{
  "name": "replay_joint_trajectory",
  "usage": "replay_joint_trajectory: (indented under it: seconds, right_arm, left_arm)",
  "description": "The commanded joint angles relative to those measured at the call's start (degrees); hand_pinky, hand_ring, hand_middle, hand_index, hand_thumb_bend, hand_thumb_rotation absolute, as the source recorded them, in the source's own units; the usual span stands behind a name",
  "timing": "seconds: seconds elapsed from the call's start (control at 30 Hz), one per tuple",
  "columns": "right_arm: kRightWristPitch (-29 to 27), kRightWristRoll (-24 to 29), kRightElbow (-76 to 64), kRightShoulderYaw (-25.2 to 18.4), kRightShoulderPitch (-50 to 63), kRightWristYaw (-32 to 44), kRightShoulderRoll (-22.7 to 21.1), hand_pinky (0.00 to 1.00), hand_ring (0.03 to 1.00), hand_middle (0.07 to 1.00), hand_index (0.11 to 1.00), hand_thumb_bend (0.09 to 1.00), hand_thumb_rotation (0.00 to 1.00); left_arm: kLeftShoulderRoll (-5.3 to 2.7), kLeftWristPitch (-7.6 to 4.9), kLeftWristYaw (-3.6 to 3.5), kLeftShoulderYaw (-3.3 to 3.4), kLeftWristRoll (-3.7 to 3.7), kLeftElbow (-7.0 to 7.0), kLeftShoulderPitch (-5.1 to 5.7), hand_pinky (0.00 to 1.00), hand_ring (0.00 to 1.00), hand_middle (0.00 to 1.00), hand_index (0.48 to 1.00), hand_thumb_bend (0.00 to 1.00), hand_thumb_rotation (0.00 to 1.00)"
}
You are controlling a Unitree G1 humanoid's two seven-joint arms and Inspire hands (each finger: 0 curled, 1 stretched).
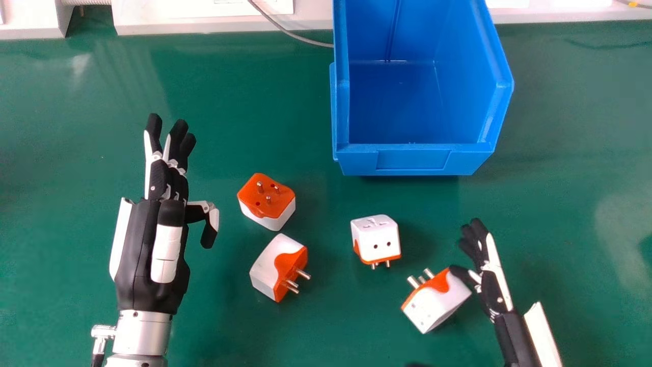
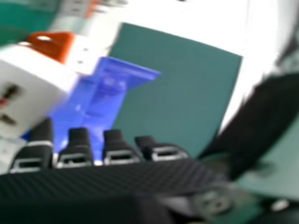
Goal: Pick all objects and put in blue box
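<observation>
- Green tabletop (image 1: 229, 102) spreads across the head view; the blue box (image 1: 412, 160) stands toward one o'clock, its far end cut off.
- An orange-faced adapter (image 1: 265, 199) lies toward nine o'clock, a tilted adapter (image 1: 267, 267) toward seven, an upright adapter (image 1: 377, 239) toward five.
- Near four, the right hand (image 1: 491, 293) is open, its thumb overlapping the fourth adapter (image 1: 433, 306); contact is hard to judge.
- Toward eight, the left hand (image 1: 135, 255) has its fingers extended.
- Right hand view: blurred, straight-fingered hand, partly hiding the box; beyond its fingertips, one adapter is cut off by the edge.
</observation>
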Motion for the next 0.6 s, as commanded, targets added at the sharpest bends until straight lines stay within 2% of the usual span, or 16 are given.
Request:
replay_joint_trajectory:
  seconds: [0.0,0.03,0.17,0.3,0.47,0.57]
  right_arm:
    - [-0.2,-3.0,-0.4,2.4,-0.4,-3.5,-3.4,0.88,0.971,0.983,1.000,0.654,0.83]
    - [-0.7,-3.0,0.2,3.6,-0.8,-4.2,-4.5,0.89,0.982,0.989,1.000,0.779,0.75]
    - [0.2,-4.2,-1.3,7.0,-0.9,-8.2,-7.0,0.91,0.993,0.996,1.000,0.911,0.65]
    - [3.3,-0.6,-6.7,9.6,1.6,-6.3,-8.1,0.94,0.998,0.999,1.000,0.972,0.63]
    - [7.0,2.0,-10.1,11.9,2.8,-5.2,-9.3,0.98,1.000,1.000,1.000,0.994,0.68]
    - [6.8,4.1,-9.3,13.2,2.2,-5.3,-9.6,0.99,1.000,1.000,1.000,0.998,0.68]
  left_arm:
    - [0.11,-0.42,0.01,-0.05,0.04,-0.51,-0.50,0.00,1.00,1.00,0.983,1.00,0.91]
    - [0.16,-0.46,-0.05,-0.04,-0.02,-0.62,-0.42,0.00,1.00,1.00,0.982,1.00,0.91]
    - [0.23,-0.46,-0.30,0.05,-0.28,-0.68,-0.37,0.00,1.00,1.00,0.983,1.00,0.91]
    - [0.25,-0.59,-0.19,0.01,-0.06,-0.48,-0.41,0.00,1.00,1.00,0.983,1.00,0.91]
    - [0.23,-0.33,-0.15,-0.04,-0.06,-0.47,-0.63,0.00,1.00,1.00,0.982,1.00,0.91]
    - [0.23,-0.34,-0.08,0.09,-0.12,-0.18,-0.88,0.00,1.00,1.00,0.981,1.00,0.91]
